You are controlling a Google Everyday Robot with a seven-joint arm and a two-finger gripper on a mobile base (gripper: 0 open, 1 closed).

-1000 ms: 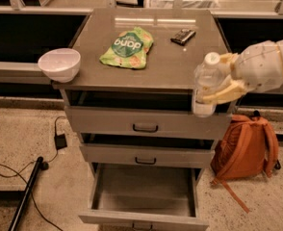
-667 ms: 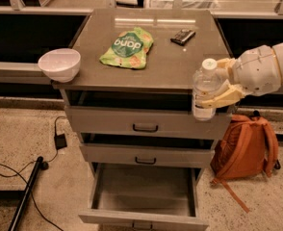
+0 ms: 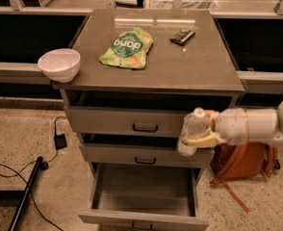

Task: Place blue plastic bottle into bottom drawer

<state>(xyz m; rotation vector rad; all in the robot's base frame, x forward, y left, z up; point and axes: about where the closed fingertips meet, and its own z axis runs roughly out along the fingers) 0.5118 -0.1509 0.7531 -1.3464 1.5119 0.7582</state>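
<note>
The blue plastic bottle (image 3: 190,132), clear with a white cap, hangs upright in front of the right end of the upper two drawers. My gripper (image 3: 205,134) comes in from the right on a white arm and is shut on the bottle. The bottom drawer (image 3: 144,195) is pulled open below, its inside bare, its front panel at the lower edge of the view. The bottle is above the drawer's right side.
On the cabinet top (image 3: 194,71) lie a green snack pouch (image 3: 127,48) and a small dark bar (image 3: 182,36). A white bowl (image 3: 59,65) sits at its left edge. An orange backpack (image 3: 245,163) stands right of the cabinet. Cables (image 3: 16,173) lie on the floor at left.
My gripper has carried the bottle down from beside the cabinet's top right edge to the level of the upper two drawers, and a little leftward.
</note>
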